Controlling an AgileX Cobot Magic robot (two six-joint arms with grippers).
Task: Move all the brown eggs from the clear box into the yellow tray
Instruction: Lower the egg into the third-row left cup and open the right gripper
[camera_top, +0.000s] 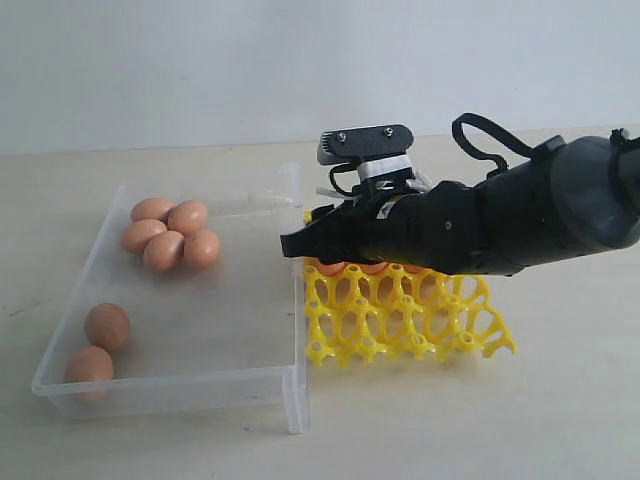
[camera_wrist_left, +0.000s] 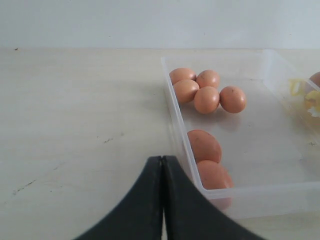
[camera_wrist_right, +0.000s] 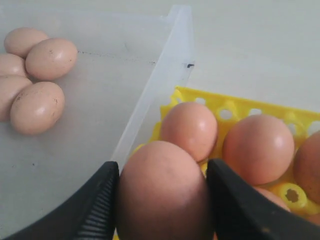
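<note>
Pale desk (camera_top: 520, 430), frame centre: right end effector (camera_top: 303, 243) grips a brown oval egg (camera_wrist_right: 162, 190) above the bright yellow plastic lattice tray (camera_top: 400, 320); lower it vertically into a vacant cup, clear of seated eggs (camera_wrist_right: 257, 147), before opening.

A pale tabletop (camera_top: 480, 420) meets what seems a white wall (camera_top: 200, 60)
</note>
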